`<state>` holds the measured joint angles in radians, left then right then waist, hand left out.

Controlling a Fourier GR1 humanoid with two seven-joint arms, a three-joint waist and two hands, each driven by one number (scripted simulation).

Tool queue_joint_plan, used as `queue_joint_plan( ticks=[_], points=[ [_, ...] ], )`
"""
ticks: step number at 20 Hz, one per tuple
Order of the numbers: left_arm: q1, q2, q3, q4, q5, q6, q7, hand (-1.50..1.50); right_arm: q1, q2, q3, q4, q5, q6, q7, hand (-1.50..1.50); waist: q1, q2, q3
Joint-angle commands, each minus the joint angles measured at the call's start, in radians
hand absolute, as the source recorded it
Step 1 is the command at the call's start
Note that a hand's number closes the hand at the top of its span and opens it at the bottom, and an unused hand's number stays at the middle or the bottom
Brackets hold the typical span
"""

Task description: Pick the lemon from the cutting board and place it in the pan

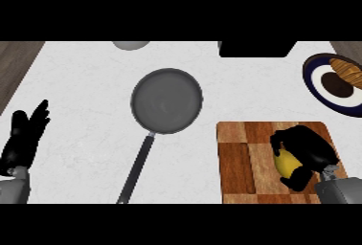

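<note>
The pale, marbled tabletop (78, 124) fills most of the view, with darker wood showing at its upper corners. On its right side near the lower edge lies the wooden cutting board (244, 162), a patchwork of light and dark blocks. Left of it, well apart from the board, sits the grey pan (167, 100), round and bare inside, its long dark handle running down and to the left toward the lower edge.

The right hand (308, 148) comes in from the lower right on its grey forearm and rests over the board's right half, fingers and thumb curled round the lemon (285, 161), which shows as a yellow patch between them, on or just above the board.

The left hand (25, 136) shows at the left edge, open, fingers straight and pointing up, touching nothing.

At the right edge a dark-rimmed plate (318, 88) carries some food.
</note>
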<state>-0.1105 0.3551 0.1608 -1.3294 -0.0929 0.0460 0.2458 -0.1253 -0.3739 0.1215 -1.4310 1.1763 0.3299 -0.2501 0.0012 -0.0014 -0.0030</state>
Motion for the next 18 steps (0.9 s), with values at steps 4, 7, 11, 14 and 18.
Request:
queue_joint_plan(
  ticks=[4,7,11,14,18],
  points=[
    [-0.02,0.011,0.022,0.017,0.011,-0.022,-0.003,0.0,-0.031,0.112,-0.126,0.001,-0.043,-0.039,0.177,1.5,-0.002,0.001,0.003],
    [0.008,-0.022,-0.001,-0.02,-0.017,0.023,0.009,0.0,-0.049,0.109,-0.159,-0.063,-0.071,-0.214,0.074,1.5,-0.004,-0.001,0.004],
    [-0.02,-0.005,0.011,0.022,-0.014,0.006,0.002,0.0,-0.101,0.18,-0.169,-0.203,-0.163,-0.213,0.064,1.5,-0.008,-0.001,0.003],
    [-0.042,0.009,0.043,0.075,0.0,-0.012,-0.037,0.0,-0.107,0.22,-0.129,-0.244,-0.157,-0.195,0.104,1.5,-0.004,0.002,0.003],
    [0.008,-0.071,-0.023,0.011,-0.068,0.059,-0.036,0.0,-0.233,0.309,-0.075,-0.189,-0.132,-0.183,0.203,1.5,0.005,0.002,0.003]
  ],
)
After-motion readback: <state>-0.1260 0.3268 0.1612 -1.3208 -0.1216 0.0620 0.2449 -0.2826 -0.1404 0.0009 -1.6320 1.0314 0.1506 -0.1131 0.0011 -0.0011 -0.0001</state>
